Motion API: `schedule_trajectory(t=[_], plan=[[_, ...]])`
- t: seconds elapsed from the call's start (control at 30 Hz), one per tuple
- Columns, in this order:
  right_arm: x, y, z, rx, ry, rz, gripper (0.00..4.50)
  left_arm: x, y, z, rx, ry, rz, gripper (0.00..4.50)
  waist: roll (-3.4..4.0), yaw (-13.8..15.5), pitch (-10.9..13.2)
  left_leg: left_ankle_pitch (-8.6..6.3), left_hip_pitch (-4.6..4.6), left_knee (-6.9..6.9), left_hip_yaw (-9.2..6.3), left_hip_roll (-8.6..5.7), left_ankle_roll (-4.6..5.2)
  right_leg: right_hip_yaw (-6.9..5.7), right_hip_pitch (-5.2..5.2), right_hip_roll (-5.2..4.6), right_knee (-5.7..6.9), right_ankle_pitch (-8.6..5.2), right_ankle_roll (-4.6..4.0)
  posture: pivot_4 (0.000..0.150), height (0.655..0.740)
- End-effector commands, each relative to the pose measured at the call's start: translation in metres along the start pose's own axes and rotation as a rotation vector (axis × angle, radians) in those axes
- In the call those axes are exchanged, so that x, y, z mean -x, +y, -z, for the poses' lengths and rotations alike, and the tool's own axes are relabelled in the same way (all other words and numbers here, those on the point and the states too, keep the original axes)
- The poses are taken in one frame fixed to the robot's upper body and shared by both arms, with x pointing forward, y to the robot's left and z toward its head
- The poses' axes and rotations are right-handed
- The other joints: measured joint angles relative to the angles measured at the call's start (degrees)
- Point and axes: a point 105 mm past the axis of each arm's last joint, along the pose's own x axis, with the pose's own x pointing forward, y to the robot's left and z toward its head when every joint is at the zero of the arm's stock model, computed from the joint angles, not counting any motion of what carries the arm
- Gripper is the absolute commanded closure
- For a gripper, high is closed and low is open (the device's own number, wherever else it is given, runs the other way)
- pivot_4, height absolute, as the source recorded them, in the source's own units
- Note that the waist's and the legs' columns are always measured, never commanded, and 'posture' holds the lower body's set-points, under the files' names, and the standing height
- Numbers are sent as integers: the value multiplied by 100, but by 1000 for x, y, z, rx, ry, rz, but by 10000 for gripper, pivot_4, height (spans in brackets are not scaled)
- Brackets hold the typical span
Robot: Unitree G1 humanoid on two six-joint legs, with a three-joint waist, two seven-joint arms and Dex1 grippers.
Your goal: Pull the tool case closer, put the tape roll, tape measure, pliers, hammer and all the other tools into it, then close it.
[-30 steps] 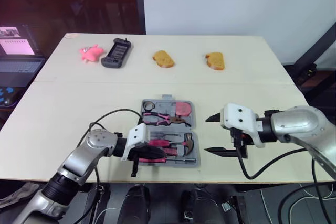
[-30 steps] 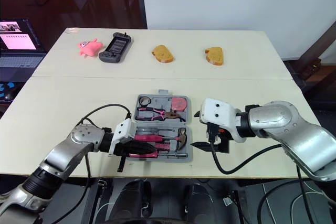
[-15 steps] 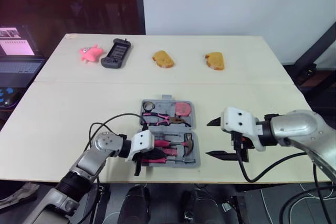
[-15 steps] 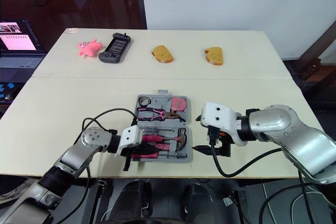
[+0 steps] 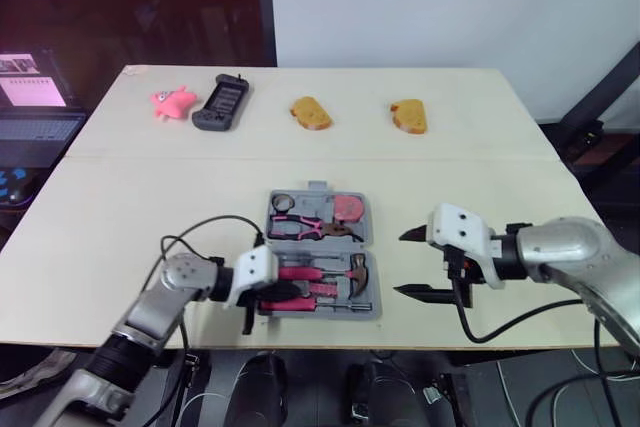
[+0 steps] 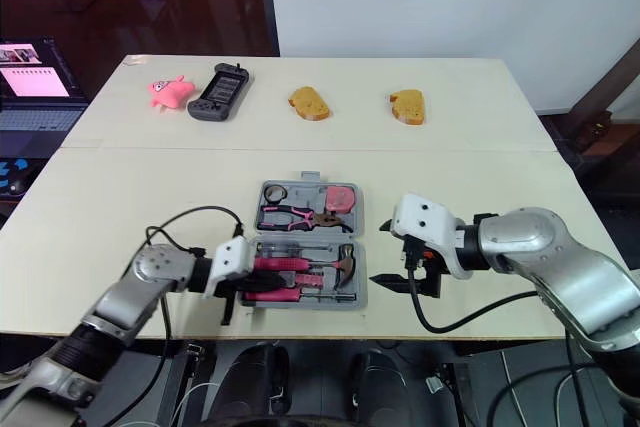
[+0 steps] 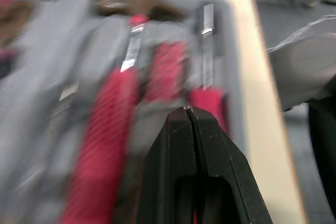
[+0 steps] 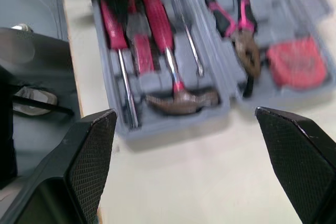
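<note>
One open tool case (image 5: 318,188), hammer (image 5: 357,269) inside

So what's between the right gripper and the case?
Nothing: just bare table between the right gripper and the case, seen in the left eye view.

The tool case (image 5: 366,237) is grey, the pliers (image 5: 300,225) pink-and-black, the tape measure (image 5: 349,207) pink, the table (image 5: 130,207) cream.

— What kind of place is this?
— A robotics lab, I'd say. An open laptop (image 5: 35,112) glows beside a pale wooden table (image 5: 480,162) laid with odd test props: pink plush toy (image 5: 172,100), black handheld game console (image 5: 222,102), two golden bread slices (image 5: 311,112).
</note>
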Motion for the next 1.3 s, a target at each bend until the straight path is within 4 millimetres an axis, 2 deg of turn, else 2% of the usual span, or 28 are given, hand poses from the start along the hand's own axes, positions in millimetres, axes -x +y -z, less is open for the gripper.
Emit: schedule_trajectory(t=[0.03,0.13,0.17,0.23,0.33,0.43,0.6,0.77,0.97,1.1,1.23,1.3], plan=[[7,-11,5,34,-6,62,0,35,26,-25,-45,-45,-125,44646,1,-2,0,0,0,0,0,0,0,0,0,0,0,0,0,1500,7188],[1,-19,16,7,-14,81,0,61,41,-23,-9,-33,-205,44646,1,-4,0,0,1,-1,4,0,0,1,0,-1,-1,0,1,1500,7188],[-2,-25,18,27,-19,97,5831,71,45,-17,8,-21,-230,45000,1,-11,0,0,1,-1,4,0,0,0,0,0,-1,0,1,1500,7188],[-8,-36,17,67,-51,134,13434,80,48,-5,-6,17,-248,45000,6,-21,2,0,2,-2,10,0,0,0,-2,3,0,0,1,1500,7188],[-18,-52,14,93,-99,155,29442,95,60,20,-58,108,-305,45000,15,-43,7,0,1,-4,27,1,0,0,-5,6,0,0,0,1500,7188],[-26,-59,18,109,-100,146,44650,101,67,30,-46,120,-331,45000,13,0,8,0,-2,-4,31,1,-1,-1,-6,5,0,0,1,1500,7188],[-47,-65,30,148,-64,94,44650,89,72,42,-43,142,-314,45000,12,3,8,1,-5,-2,39,1,-1,-1,-6,2,1,1,2,1500,7188],[-62,-73,38,168,-24,60,44650,76,80,44,-41,128,-315,45000,12,-22,8,1,-5,-1,44,1,-2,0,-13,3,10,1,2,1500,7188],[-78,-71,46,187,-19,9,44650,50,78,43,-45,104,-267,45000,12,-20,7,2,-2,1,46,1,-4,1,-13,2,23,2,3,1500,7188],[-86,-71,48,199,-21,-11,44650,35,74,40,-43,82,-235,45000,12,-33,8,3,-1,4,48,1,-5,1,-15,2,33,2,3,1500,7188],[-92,-70,45,201,-43,-24,44650,25,74,35,-49,64,-219,45000,12,-59,8,4,1,4,47,1,-7,2,-15,2,39,1,2,1500,7188],[-99,-66,39,207,-66,-45,44650,13,72,32,-56,49,-198,45000,12,-66,7,4,2,4,47,1,-7,2,-15,2,40,1,2,1500,7188]])
